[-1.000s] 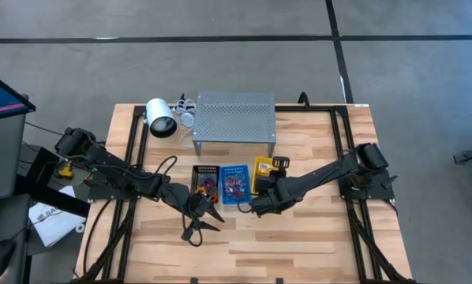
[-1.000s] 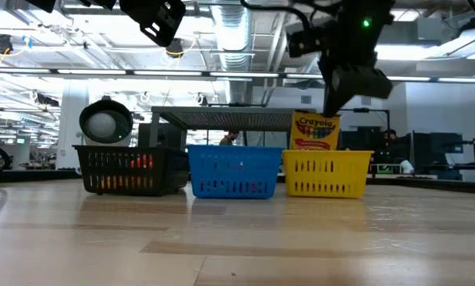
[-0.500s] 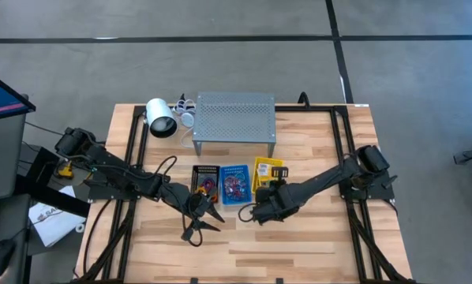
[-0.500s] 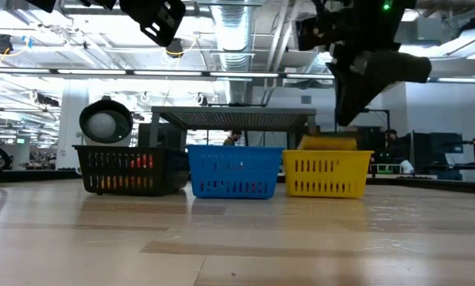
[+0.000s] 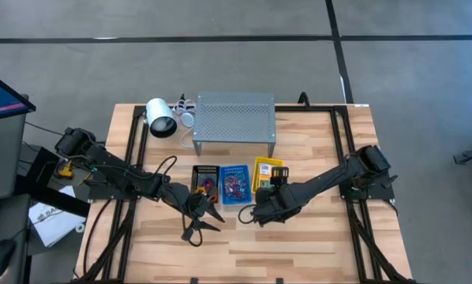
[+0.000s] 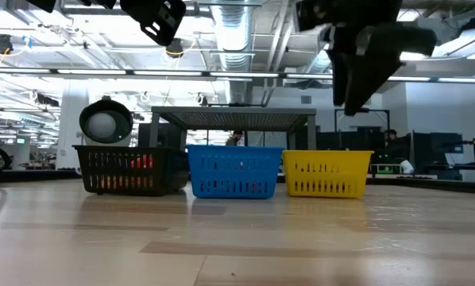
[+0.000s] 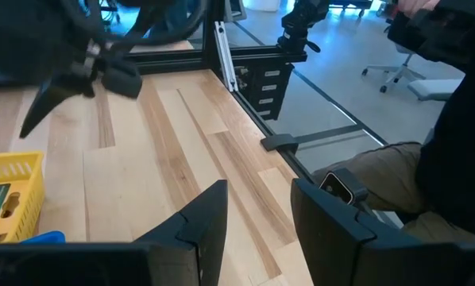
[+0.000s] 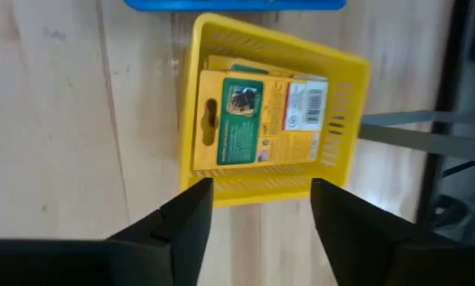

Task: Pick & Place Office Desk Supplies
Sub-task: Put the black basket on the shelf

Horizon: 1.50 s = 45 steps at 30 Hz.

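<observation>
A yellow-and-green crayon box (image 8: 257,119) lies flat, barcode side up, inside the yellow basket (image 5: 267,172), apparently on top of another box. My right gripper (image 8: 261,230) hovers open above this basket (image 6: 326,173), clear of the box; in the low view the right gripper (image 6: 353,95) is well above the rim. Coloured rubber bands fill the blue basket (image 5: 235,184) and the black basket (image 5: 205,183). My left gripper (image 7: 257,214) waits open and holds nothing, in the air near the black basket.
The grey perforated shelf (image 5: 234,118) stands just behind the three baskets, with a white cylinder (image 5: 161,118) at its left. Black frame rails (image 5: 342,158) run along the table's sides. Bare wood (image 5: 299,237) lies toward the near edge. A seated person (image 7: 412,167) shows beyond the table.
My right gripper has opened and let go of the crayon box, then drawn back from the basket. The box, which stood upright above the yellow basket's rim, has tipped over and dropped flat inside it, below the rim.
</observation>
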{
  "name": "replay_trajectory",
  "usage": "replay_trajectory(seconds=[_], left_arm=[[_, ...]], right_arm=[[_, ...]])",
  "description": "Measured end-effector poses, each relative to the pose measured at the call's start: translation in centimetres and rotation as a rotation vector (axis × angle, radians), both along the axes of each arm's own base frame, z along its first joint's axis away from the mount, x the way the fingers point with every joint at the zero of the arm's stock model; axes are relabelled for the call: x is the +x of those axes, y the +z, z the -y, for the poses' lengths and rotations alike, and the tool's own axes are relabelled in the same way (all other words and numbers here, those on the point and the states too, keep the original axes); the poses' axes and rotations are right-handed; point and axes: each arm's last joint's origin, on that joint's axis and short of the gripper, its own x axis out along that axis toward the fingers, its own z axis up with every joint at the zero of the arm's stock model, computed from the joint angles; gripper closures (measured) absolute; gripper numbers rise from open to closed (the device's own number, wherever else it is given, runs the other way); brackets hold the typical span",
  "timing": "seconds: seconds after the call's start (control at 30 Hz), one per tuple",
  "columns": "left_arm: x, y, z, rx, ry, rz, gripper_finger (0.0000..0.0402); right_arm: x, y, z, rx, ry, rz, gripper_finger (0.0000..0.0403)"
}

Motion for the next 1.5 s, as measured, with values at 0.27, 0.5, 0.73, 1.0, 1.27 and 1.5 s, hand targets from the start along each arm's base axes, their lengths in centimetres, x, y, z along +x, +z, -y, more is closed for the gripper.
replay_trajectory(seconds=[0.27, 0.5, 0.73, 1.0, 1.27, 1.5], left_arm=[[0.0, 0.0, 0.0, 0.009, -0.002, -0.001, 0.0266], [0.3, 1.1, -0.2, 0.034, -0.011, 0.138, 0.0266], [-0.9, 4.2, -1.7, 0.047, 0.013, 0.266, 0.0266], [-3.9, 7.4, -4.2, 0.060, 0.064, 0.327, 0.0266], [-6.7, 4.9, -5.9, -0.033, 0.118, 0.369, 0.0266], [-8.4, 2.9, -6.4, -0.177, 0.126, 0.496, 0.0266]], right_arm=[[-1.7, 2.9, -3.2, -0.105, 0.088, 0.172, 0.0175], [-6.3, 8.8, -5.3, -0.090, 0.096, 0.600, 0.0179], [-11.6, 10.6, -5.5, 0.051, 0.214, 0.877, 0.0180], [-15.1, 9.6, -2.9, 0.343, 0.425, 1.112, 0.0180], [-17.7, 8.0, 0.6, 0.528, 0.655, 1.327, 0.0180], [-18.8, 6.8, 1.9, 0.658, 0.715, 1.404, 0.0180]])
